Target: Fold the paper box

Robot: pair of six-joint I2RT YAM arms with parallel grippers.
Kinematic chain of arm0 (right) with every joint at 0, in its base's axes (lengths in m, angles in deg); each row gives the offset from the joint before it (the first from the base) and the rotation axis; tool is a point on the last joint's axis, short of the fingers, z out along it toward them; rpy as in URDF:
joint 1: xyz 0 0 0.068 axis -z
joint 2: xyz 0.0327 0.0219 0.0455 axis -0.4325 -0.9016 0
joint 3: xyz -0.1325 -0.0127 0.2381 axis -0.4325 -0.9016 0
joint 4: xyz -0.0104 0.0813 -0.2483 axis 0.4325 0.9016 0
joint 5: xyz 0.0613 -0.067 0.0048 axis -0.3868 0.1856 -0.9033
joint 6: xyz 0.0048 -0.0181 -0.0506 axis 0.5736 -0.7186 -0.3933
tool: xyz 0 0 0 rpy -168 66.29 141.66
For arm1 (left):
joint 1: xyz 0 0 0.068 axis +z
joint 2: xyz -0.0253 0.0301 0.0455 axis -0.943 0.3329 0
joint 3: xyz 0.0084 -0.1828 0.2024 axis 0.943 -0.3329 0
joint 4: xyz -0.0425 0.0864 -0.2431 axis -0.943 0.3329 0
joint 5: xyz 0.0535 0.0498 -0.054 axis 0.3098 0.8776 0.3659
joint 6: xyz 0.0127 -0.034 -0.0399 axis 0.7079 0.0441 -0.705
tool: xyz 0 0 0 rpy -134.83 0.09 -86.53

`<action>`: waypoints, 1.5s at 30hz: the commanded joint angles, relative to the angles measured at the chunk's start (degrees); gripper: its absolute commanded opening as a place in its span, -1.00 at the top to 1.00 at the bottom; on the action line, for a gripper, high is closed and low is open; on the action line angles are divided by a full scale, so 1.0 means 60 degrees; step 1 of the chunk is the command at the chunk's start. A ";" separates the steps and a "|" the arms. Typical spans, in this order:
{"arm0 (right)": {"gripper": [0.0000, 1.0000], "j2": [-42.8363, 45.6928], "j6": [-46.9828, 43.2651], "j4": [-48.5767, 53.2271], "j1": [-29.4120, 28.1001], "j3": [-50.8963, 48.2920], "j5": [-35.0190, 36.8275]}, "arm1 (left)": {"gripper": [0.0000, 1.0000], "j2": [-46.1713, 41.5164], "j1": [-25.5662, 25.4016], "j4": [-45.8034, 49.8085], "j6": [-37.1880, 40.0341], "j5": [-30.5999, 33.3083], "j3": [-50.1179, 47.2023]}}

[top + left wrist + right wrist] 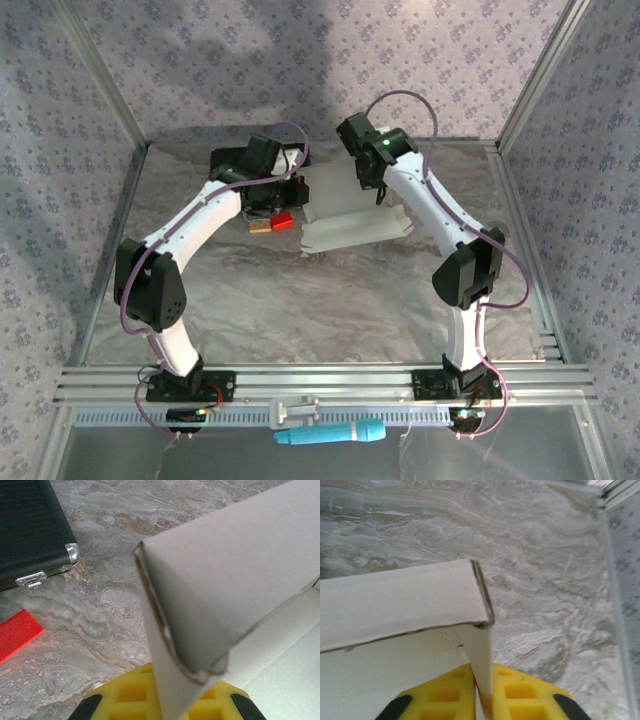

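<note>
Left fingers (125, 696) and right fingers (525, 696) are each clenching a paper box (350, 225) wall, its long axis running left-right between your arms.

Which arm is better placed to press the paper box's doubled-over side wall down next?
Probably left: the left tool is shut on the paper box at that doubled-over wall's end. The right tool pinches a single upright wall elsewhere, better for steadying.

Near the far edge of the table (320, 300), the left gripper (295, 192) and right gripper (377, 190) flank the white paper box (350, 225); a red block (283, 222) lies just left of it.
</note>
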 commanded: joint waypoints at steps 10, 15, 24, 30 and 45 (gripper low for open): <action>0.49 0.0621 -0.0360 -0.0596 0.0869 -0.0518 -0.1704 | 1.00 -0.0248 0.0025 0.0144 -0.0003 -0.0199 0.0262; 0.44 0.0540 -0.0410 -0.0615 0.0898 -0.0496 -0.1621 | 1.00 -0.0268 0.0025 0.0135 -0.0003 -0.0203 0.0218; 0.40 0.0444 -0.0379 -0.0687 0.0864 -0.0509 -0.1537 | 1.00 -0.0342 0.0020 0.0135 -0.0003 -0.0163 0.0128; 0.30 0.0803 -0.0514 -0.1212 0.0850 -0.0782 -0.2355 | 1.00 -0.0342 0.0010 0.0147 -0.0003 -0.0154 0.0136; 1.00 0.0485 -0.0243 -0.0352 0.0835 -0.0431 -0.0245 | 1.00 -0.0298 -0.0005 0.0102 -0.0046 -0.0166 0.0150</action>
